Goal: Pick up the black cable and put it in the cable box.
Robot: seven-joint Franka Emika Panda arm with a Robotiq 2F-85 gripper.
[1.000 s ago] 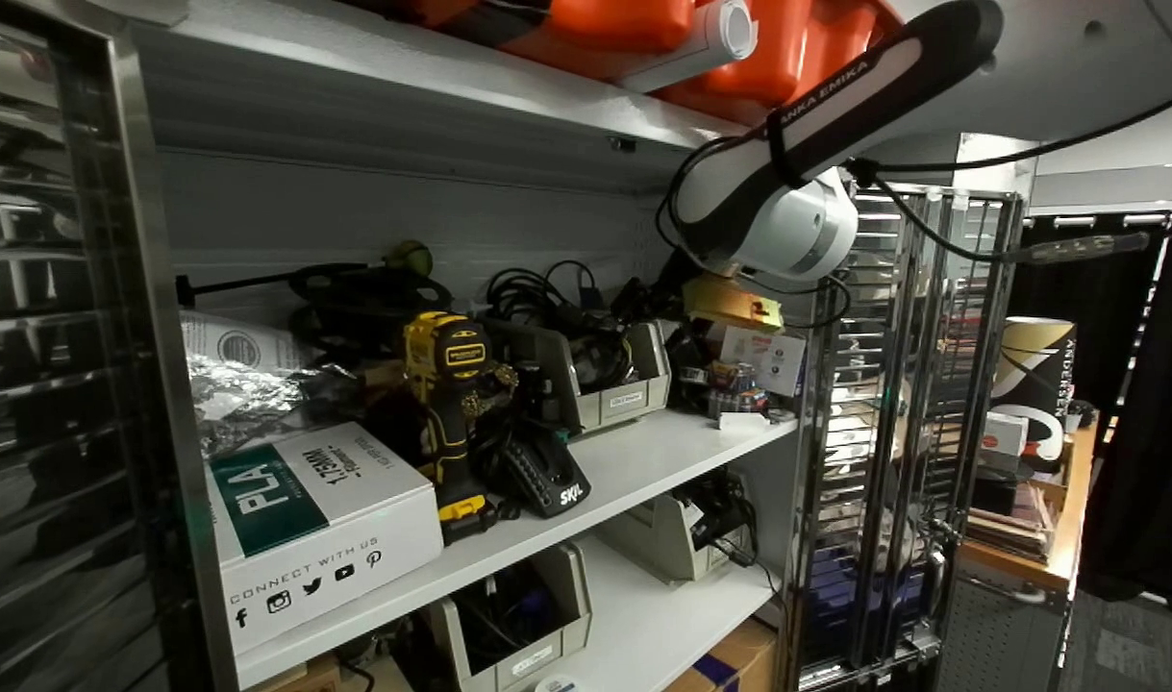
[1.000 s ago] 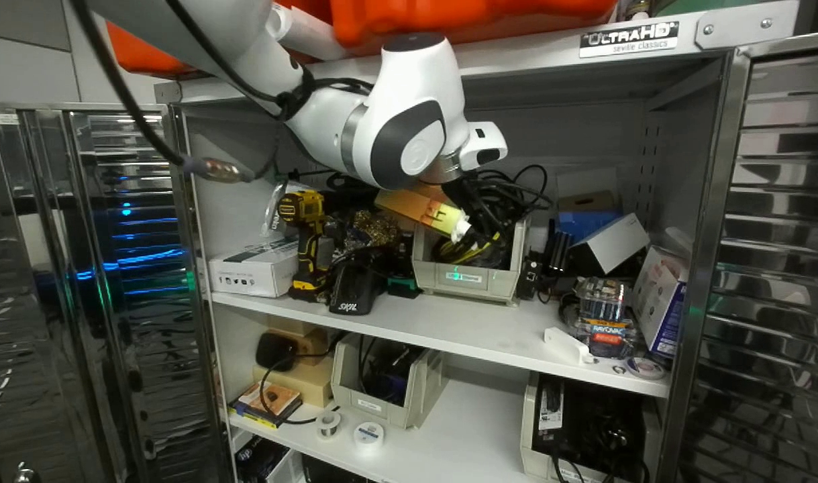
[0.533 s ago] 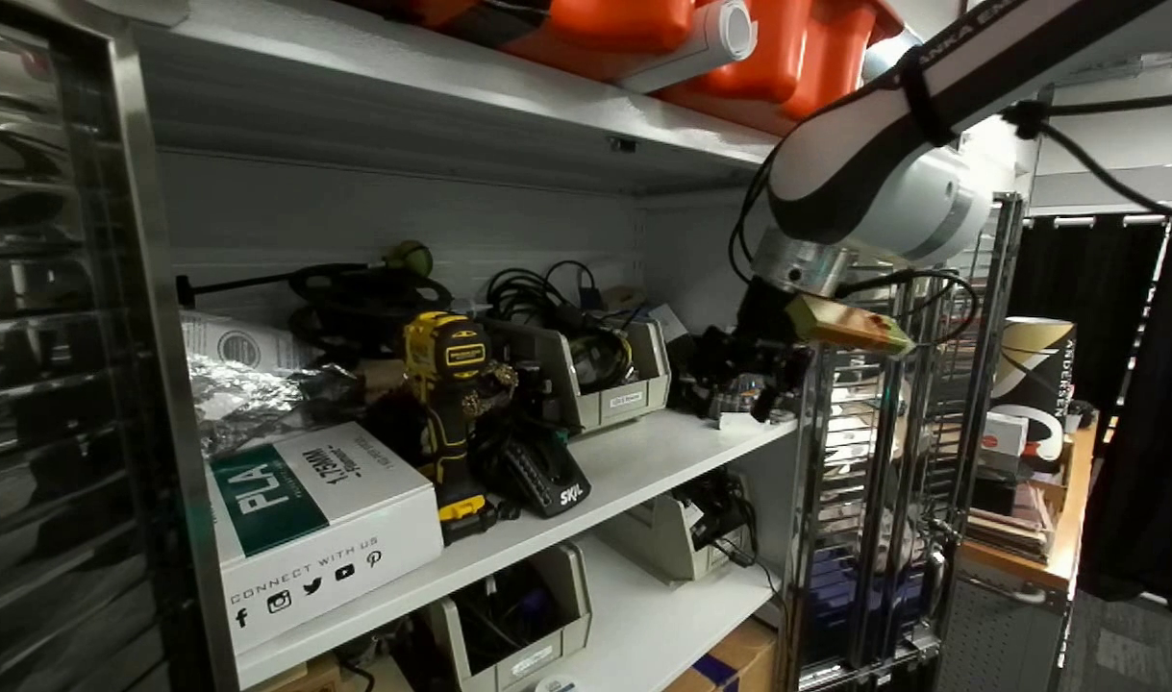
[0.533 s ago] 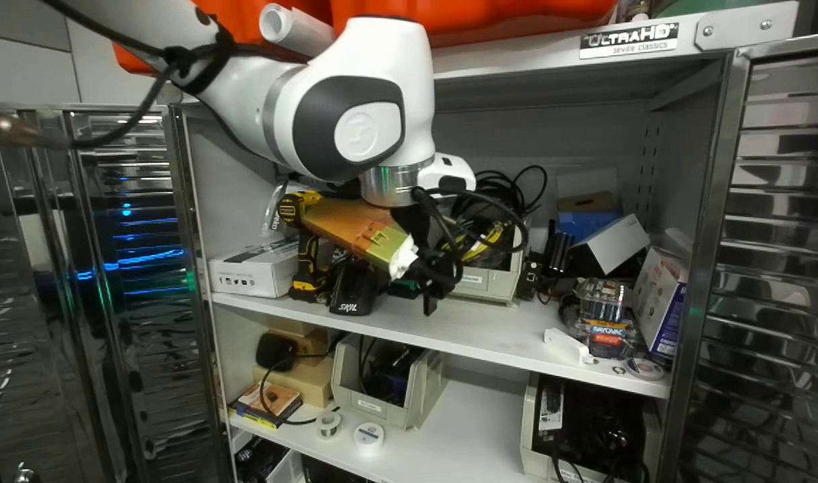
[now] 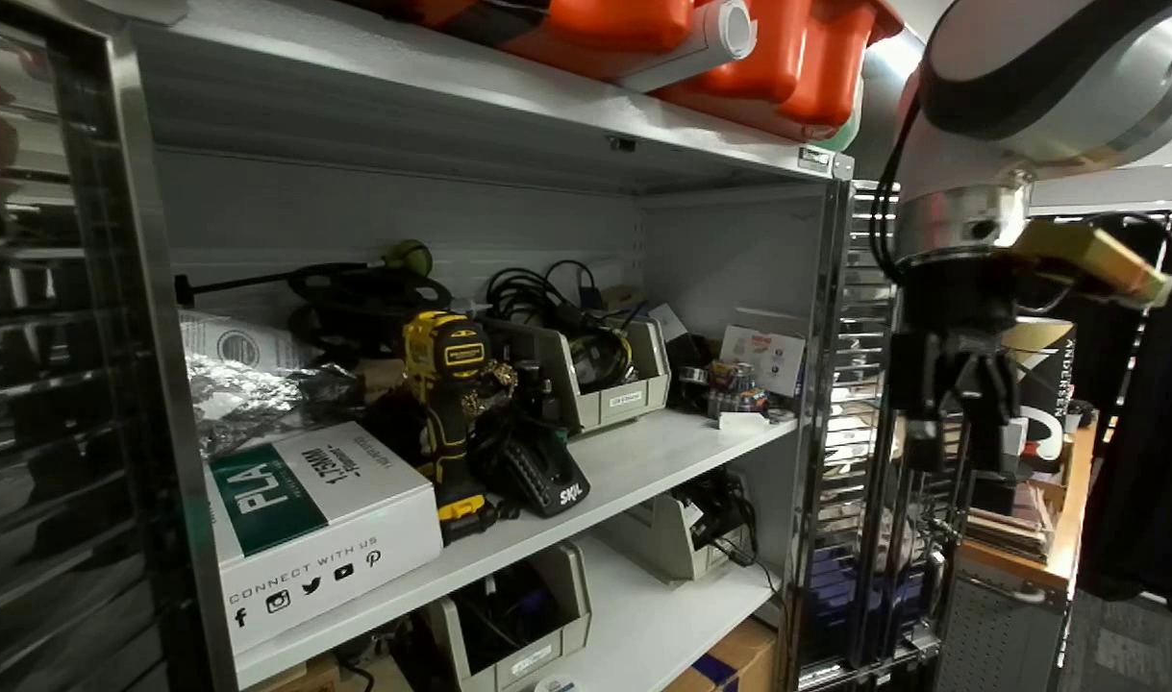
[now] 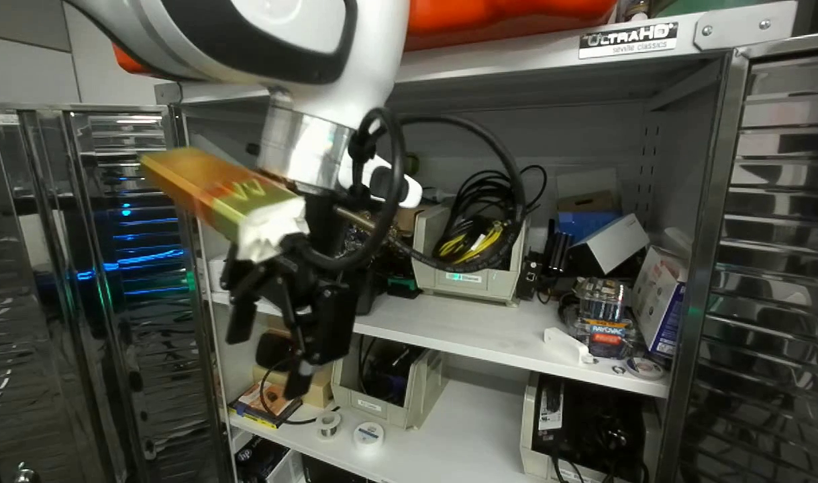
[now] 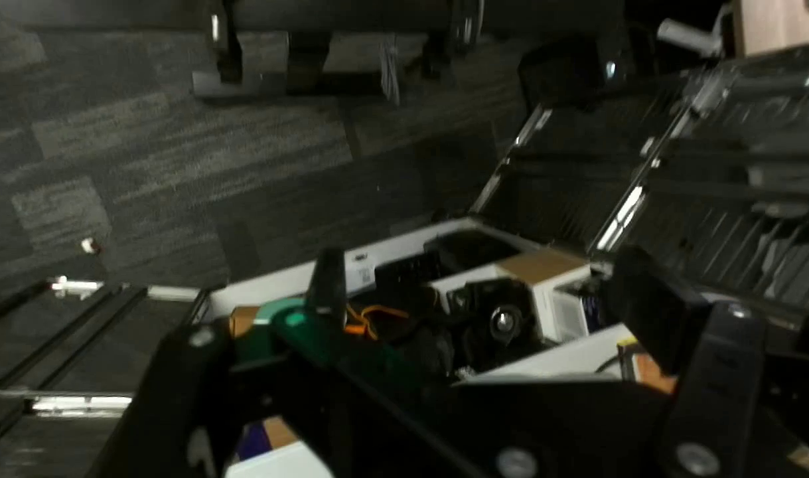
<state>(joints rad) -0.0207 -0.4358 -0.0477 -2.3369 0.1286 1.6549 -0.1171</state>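
Observation:
Coiled black cables (image 6: 468, 200) lie in a light grey labelled bin (image 6: 496, 287) on the upper shelf, over a yellow cable bundle (image 6: 472, 243). The cables (image 5: 520, 288) and bin (image 5: 593, 411) also show in an exterior view. Which cable is the task's one, I cannot tell. My gripper (image 5: 958, 452) hangs outside the cabinet, pointing down, well apart from the bin. In an exterior view the gripper (image 6: 271, 354) is in front of the shelves at the left. In the wrist view its fingers are wide apart with nothing between them (image 7: 489, 292). The bin is not recognisable in the wrist view.
A yellow drill (image 5: 446, 375), a SKIL charger (image 5: 542, 471) and a PLA box (image 5: 331, 519) stand left of the bin. Two grey bins (image 6: 385, 410) (image 6: 531, 429) stand on the lower shelf. The arm's own cable loop hangs by the wrist. Metal doors flank the cabinet.
The arm has drawn back out of the cabinet, away from over the upper bin, and turned to point down. The cables in the bin look unmoved over the last half second.

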